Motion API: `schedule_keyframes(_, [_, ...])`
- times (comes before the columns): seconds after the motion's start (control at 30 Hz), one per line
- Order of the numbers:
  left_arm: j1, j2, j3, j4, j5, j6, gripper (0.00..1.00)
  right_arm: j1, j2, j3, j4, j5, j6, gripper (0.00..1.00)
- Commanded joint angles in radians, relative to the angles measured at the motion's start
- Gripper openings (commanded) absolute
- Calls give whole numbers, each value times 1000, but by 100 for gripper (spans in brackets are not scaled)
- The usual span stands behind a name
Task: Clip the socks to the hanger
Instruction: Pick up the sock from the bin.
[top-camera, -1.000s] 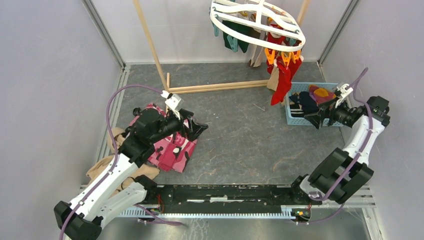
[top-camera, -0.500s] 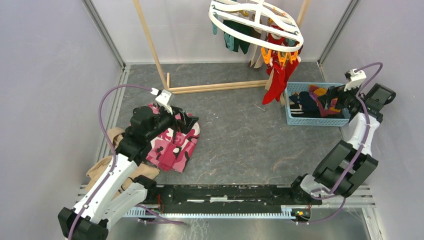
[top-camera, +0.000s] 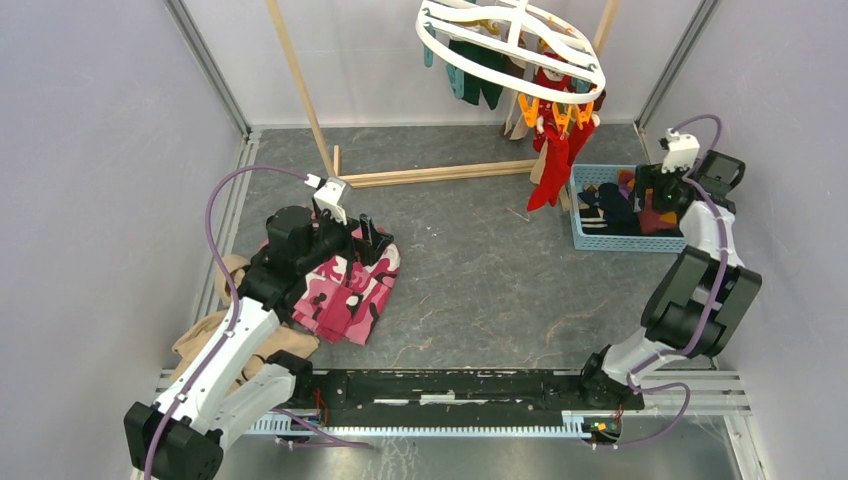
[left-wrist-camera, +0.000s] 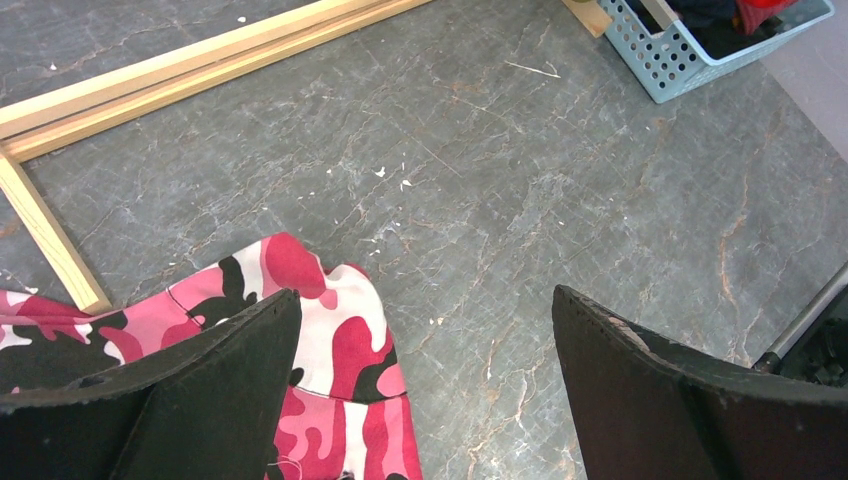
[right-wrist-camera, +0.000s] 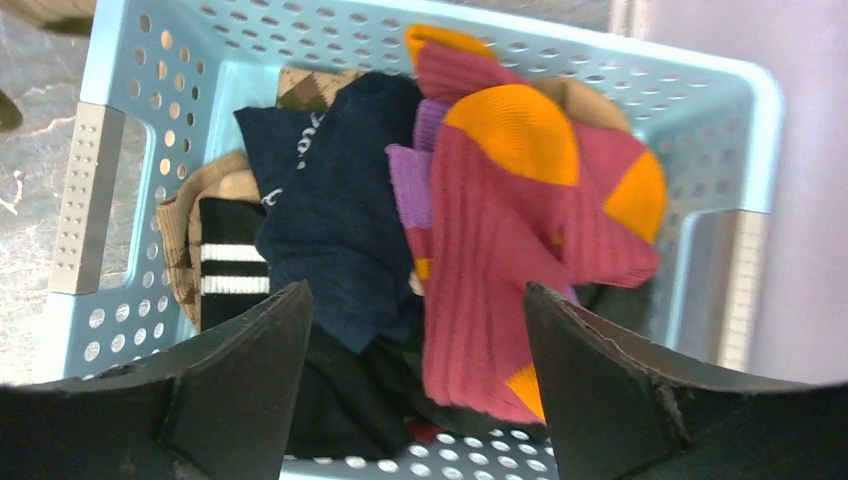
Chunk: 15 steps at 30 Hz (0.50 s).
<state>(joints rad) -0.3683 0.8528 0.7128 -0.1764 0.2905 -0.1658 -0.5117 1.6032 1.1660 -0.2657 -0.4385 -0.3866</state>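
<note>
The white oval hanger (top-camera: 510, 45) hangs at the top with a red sock (top-camera: 545, 175) and a dark green sock (top-camera: 482, 85) clipped to it. More socks lie in the blue basket (top-camera: 582, 238): a maroon sock with orange patches (right-wrist-camera: 500, 250), a navy sock (right-wrist-camera: 330, 220) and a black sock with white stripes (right-wrist-camera: 232, 275). My right gripper (right-wrist-camera: 415, 290) is open just above this pile, pointing down, with nothing between its fingers. My left gripper (left-wrist-camera: 425, 293) is open over the grey floor at the edge of the camouflage cloth, holding nothing.
A pink camouflage cloth (top-camera: 345, 295) and a tan cloth (top-camera: 200, 340) lie under my left arm. A light wooden pole rack (top-camera: 300, 90) stands at the back, its base bar (left-wrist-camera: 200, 65) on the floor. The basket's perforated walls (right-wrist-camera: 120, 90) surround the socks.
My right arm has come lower over the basket, pointing down into the socks. The left gripper drew back slightly over the camouflage cloth. The hanger sways a little.
</note>
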Motion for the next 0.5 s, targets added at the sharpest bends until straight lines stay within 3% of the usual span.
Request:
schedule_keyframes(0.0, [14, 4, 7, 13, 11, 56, 100, 71, 64, 62, -44, 84, -32, 81])
schedule_keyframes(0.47, [25, 11, 7, 10, 18, 52, 100, 167, 198, 156, -84, 282, -106, 33])
